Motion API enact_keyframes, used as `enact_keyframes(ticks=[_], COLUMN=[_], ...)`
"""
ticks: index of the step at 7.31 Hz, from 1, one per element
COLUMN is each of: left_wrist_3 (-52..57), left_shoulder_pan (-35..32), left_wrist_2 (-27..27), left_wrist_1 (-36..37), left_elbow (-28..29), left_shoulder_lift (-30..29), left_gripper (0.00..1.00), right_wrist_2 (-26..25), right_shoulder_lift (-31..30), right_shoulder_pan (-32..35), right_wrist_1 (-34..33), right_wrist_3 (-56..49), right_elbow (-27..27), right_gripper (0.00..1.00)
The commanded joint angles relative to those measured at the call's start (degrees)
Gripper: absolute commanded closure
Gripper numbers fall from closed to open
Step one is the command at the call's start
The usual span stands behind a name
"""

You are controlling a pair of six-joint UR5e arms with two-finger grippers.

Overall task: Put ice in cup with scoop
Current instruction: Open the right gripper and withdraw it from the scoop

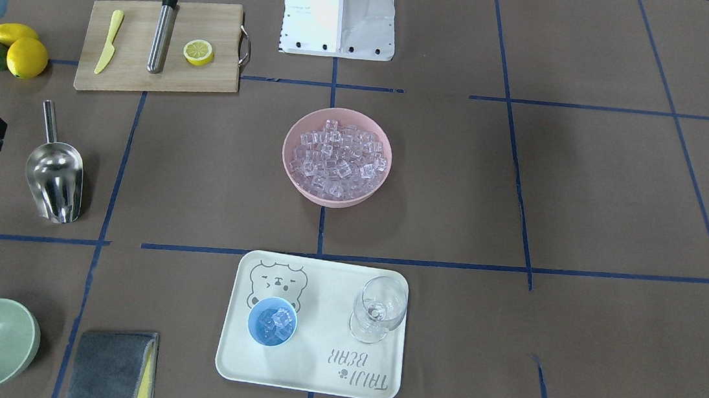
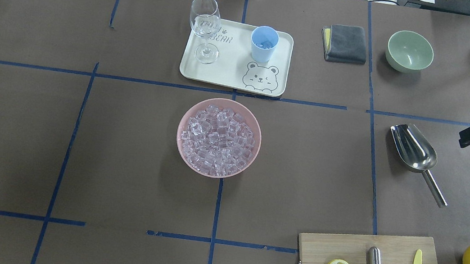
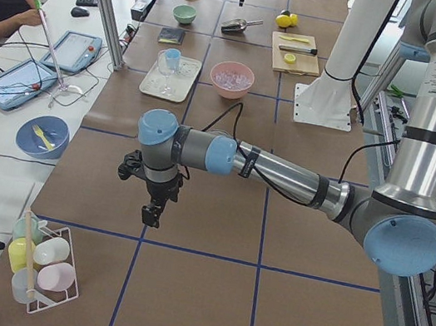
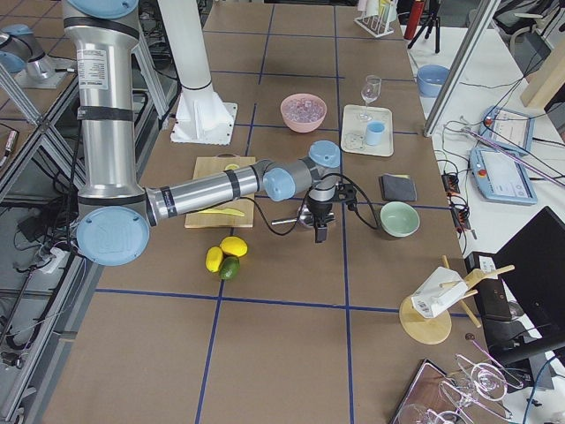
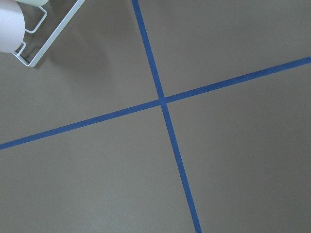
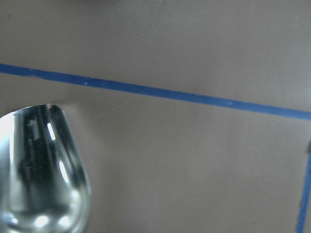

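Near the scoop (image 2: 412,147), the right gripper (image 2: 466,137) holds nothing; I cannot tell its jaw spacing. Best to grip the thin handle (image 2: 435,190) squarely.

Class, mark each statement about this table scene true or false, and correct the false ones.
1. The scoop lies on the table, held by no gripper. True.
2. The cup is empty. False: it holds some ice.
3. The cup stands on the tray beside the wine glass. True.
4. The pink bowl holds lemons. False: it is full of ice.
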Motion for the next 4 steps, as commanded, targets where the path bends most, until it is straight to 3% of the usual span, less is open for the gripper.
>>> enact_keyframes(ticks=[1,3,4], left_wrist_3=[0.1,0.1,0.1], left_shoulder_pan=[-0.1,-0.2,-0.5], left_wrist_2=[-0.1,-0.1,-0.1], left_wrist_1=[0.0,0.0,0.0], left_elbow=[0.1,0.1,0.0], left_shoulder_lift=[0.0,0.3,0.4], left_gripper=[0.00,0.00,0.00], right_wrist_2=[2.6,9.5,9.3], right_shoulder_lift=[0.5,1.2,0.5], right_shoulder_pan=[8.6,15.7,16.0], right_wrist_1=[0.1,-0.6,-0.3], right_wrist_3=[-14.5,-24.1,-24.4], right_elbow=[-4.7,-7.8,-7.8], right_gripper=[0.00,0.00,0.00])
